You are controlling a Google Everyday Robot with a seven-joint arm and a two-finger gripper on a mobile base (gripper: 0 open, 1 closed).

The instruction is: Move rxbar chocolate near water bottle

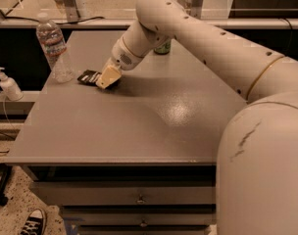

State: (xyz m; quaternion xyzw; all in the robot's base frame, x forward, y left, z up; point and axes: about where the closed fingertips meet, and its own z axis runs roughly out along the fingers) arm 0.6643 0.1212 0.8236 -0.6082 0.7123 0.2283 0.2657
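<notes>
Gripper (pixel 109 77) low on the counter (pixel 139 126), at the right end of the rxbar chocolate (pixel 88 76), which lies flat just beside the water bottle (pixel 53 48). Whether the jaws grasp it cannot be told. Advised: let go gently and lift straight up, clear of the bottle.

Table (pixel 139 126) holds water bottle (pixel 53 48), rxbar chocolate (pixel 88 77) (claw (pixel 108 78) at it), can (pixel 162 48).
</notes>
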